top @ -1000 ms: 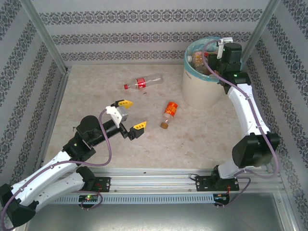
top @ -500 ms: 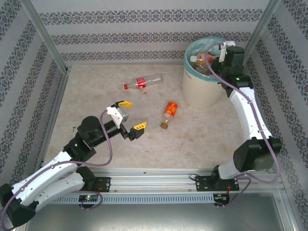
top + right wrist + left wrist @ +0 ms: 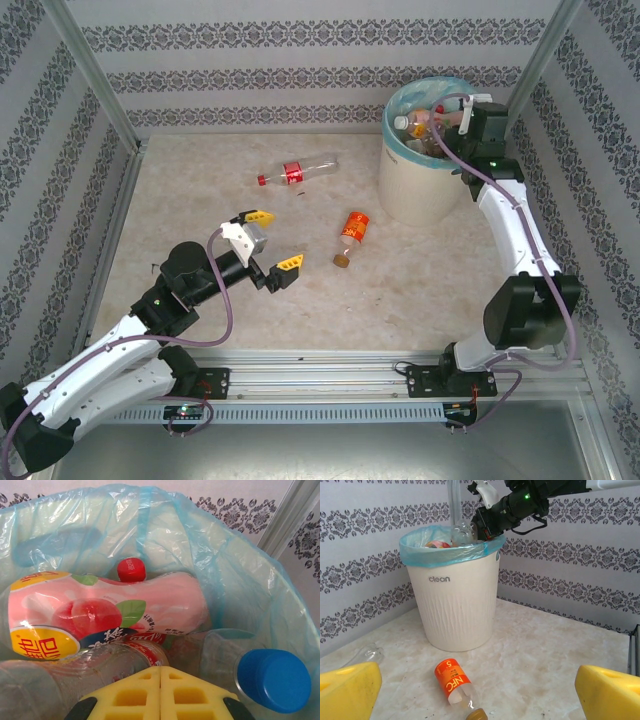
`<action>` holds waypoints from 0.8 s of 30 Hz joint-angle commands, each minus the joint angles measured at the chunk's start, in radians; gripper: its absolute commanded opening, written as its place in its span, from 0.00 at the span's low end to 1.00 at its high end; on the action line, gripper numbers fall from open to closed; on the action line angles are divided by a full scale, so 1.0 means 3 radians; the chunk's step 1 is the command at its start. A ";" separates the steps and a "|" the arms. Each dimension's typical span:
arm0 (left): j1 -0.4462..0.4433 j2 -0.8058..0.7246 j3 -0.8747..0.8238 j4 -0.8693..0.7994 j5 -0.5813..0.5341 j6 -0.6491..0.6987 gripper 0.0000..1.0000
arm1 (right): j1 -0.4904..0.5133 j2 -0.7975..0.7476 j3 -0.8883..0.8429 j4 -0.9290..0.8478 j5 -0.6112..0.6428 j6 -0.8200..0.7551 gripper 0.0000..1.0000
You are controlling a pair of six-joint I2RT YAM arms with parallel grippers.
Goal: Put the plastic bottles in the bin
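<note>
The cream bin [image 3: 418,190] with its teal bag stands at the back right and holds several plastic bottles [image 3: 415,123]. In the right wrist view a pink peach-label bottle [image 3: 100,610], a clear red-label one [image 3: 75,672] and a blue-capped one [image 3: 272,680] lie inside. My right gripper [image 3: 160,672] hangs just above them, shut on nothing. Two bottles lie on the table: a red-label one [image 3: 297,171] and an orange-label one [image 3: 353,228]. My left gripper [image 3: 277,238] is open, left of the orange-label bottle [image 3: 451,680], which lies ahead between its fingers [image 3: 347,690].
Patterned walls and metal posts [image 3: 95,90] close in the table on three sides. The right arm [image 3: 515,505] reaches over the bin's rim [image 3: 452,550]. Bare marble tabletop [image 3: 400,280] lies between the bin and the arm bases.
My right gripper has closed from part open to shut and moved slightly lower over the bin. The left arm and both table bottles have not moved.
</note>
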 commanded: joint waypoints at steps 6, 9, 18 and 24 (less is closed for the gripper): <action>-0.0036 -0.0024 -0.0002 -0.0034 -0.0057 -0.0009 1.00 | 0.0118 -0.0284 0.0361 -0.0218 -0.0114 0.0207 0.23; -0.0038 -0.0002 0.0003 -0.0015 -0.0051 0.0003 1.00 | 0.0228 -0.0376 0.0372 -0.0195 -0.0076 0.0176 0.25; -0.0038 0.0014 -0.0004 -0.0008 -0.0021 -0.0019 1.00 | 0.0405 -0.0137 0.0407 -0.0193 -0.0471 0.0226 0.25; -0.0038 -0.0056 -0.0020 -0.0040 -0.0054 -0.0019 1.00 | 0.0376 0.0025 0.0156 -0.0160 -0.0360 0.0303 0.23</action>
